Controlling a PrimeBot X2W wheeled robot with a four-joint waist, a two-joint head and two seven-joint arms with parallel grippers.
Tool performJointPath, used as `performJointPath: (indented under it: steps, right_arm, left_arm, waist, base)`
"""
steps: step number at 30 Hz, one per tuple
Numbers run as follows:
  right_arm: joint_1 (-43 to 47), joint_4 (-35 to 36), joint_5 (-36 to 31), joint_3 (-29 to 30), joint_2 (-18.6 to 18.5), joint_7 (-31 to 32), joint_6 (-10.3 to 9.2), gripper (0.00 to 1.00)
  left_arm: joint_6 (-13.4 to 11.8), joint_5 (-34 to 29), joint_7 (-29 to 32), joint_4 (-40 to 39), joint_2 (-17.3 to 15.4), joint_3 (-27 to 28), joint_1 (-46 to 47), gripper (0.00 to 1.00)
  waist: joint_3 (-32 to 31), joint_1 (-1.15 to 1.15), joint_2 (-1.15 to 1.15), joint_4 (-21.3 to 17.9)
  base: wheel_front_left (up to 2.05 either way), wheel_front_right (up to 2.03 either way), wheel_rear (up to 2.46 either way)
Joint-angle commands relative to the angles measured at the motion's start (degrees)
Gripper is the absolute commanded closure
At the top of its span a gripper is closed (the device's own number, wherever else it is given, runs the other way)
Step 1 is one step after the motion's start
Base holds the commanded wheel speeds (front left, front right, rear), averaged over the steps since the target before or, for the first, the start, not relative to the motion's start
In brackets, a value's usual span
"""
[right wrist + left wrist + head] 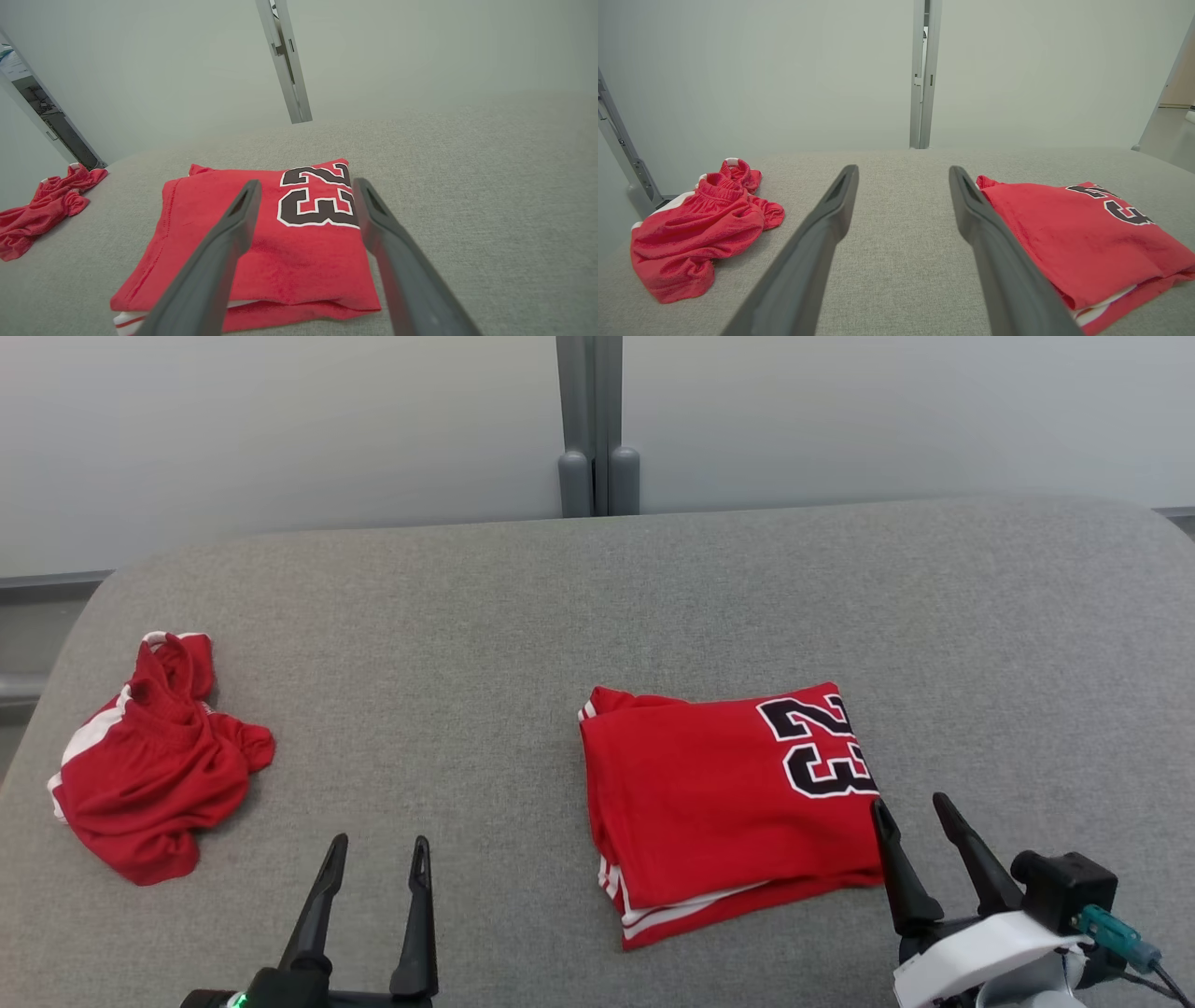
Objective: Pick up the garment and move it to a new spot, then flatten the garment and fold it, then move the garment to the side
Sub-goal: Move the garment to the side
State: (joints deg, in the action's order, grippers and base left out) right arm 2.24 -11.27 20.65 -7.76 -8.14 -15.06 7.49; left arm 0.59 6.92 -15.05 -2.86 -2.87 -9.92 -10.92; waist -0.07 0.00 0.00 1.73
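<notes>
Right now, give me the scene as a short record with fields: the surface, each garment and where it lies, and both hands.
grey surface: fabric-covered, both garments lie on it
folded jersey: red, number 23 showing, folded flat, right of centre
crumpled garment: red with white trim, bunched up at the left
left hand: open, empty, over bare surface between the garments
right hand: open, empty, at the folded jersey's near right corner

Folded garment [719, 812]: on the padded surface [523, 607], right of centre.
Crumpled garment [149, 765]: at its left end, well apart.
Post [597, 420]: behind the surface's far edge.
</notes>
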Motion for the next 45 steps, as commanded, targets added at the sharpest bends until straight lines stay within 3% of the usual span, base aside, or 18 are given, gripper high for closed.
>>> performJointPath:
  steps: [1,7,10,17,25,26,28,37,45]
  right_arm:
    - [-2.4,-2.4,2.9,-1.5,-1.5,-0.1,-0.01,0.00]
    - [-12.4,-13.4,16.7,-11.5,-9.6,1.6,-0.01,0.00]
    - [-16.1,-15.1,24.6,-15.2,-13.1,4.2,0.00,0.00]
    - [-20.5,-10.7,45.2,-21.0,-22.6,14.9,0.00,0.00]
    - [-22.1,-8.5,54.9,-24.8,-28.2,20.1,0.00,0.00]
    - [-22.3,-8.2,55.5,-25.3,-28.4,20.5,0.00,0.06]
    - [-22.7,-7.3,56.5,-26.3,-28.8,20.8,0.00,0.98]
    - [-28.3,-4.5,55.7,-27.8,-33.4,16.1,0.00,1.00]
    - [-39.3,-4.2,53.6,-26.9,-38.9,13.3,0.00,1.00]
  left_arm:
    - [0.5,0.1,-0.2,-0.1,-0.1,-0.3,1.1,0.00]
    - [2.5,0.4,-0.2,0.0,-0.1,-1.9,3.2,0.00]
    - [3.1,0.3,-0.2,-0.1,-0.1,-2.5,4.3,0.00]
    - [4.0,0.6,-0.2,-0.1,-0.1,-3.1,6.7,0.00]
    - [4.1,0.2,-0.2,-0.5,-0.1,-3.9,8.9,0.00]
    - [4.0,0.1,-0.2,-0.6,-0.1,-3.9,9.1,0.00]
    - [3.9,0.0,-0.2,-0.8,-0.1,-3.8,9.6,0.00]
    - [4.3,-1.3,-0.2,-2.0,-0.1,-4.4,12.0,0.00]
    - [5.5,-4.6,-0.1,-6.3,-0.1,-5.9,17.7,0.00]
  waist:
    - [1.2,0.00,0.00,0.2]
    - [4.9,0.00,0.00,1.5]
    - [6.6,0.00,0.00,2.5]
    - [10.8,0.00,0.00,4.3]
    - [14.2,0.00,0.00,5.5]
    - [14.6,0.00,0.00,5.5]
    - [15.3,0.00,0.00,5.5]
    - [20.5,0.00,0.00,3.5]
    - [29.6,0.00,0.00,0.4]
  base:
    - [0.00,0.00,0.00]
    - [0.00,0.00,0.00]
    - [0.00,0.00,0.00]
    - [0.00,0.00,0.00]
    - [0.00,0.00,0.00]
    - [0.00,0.00,0.00]
    - [0.00,0.00,0.00]
    - [0.00,0.00,0.00]
    - [0.00,0.00,0.00]
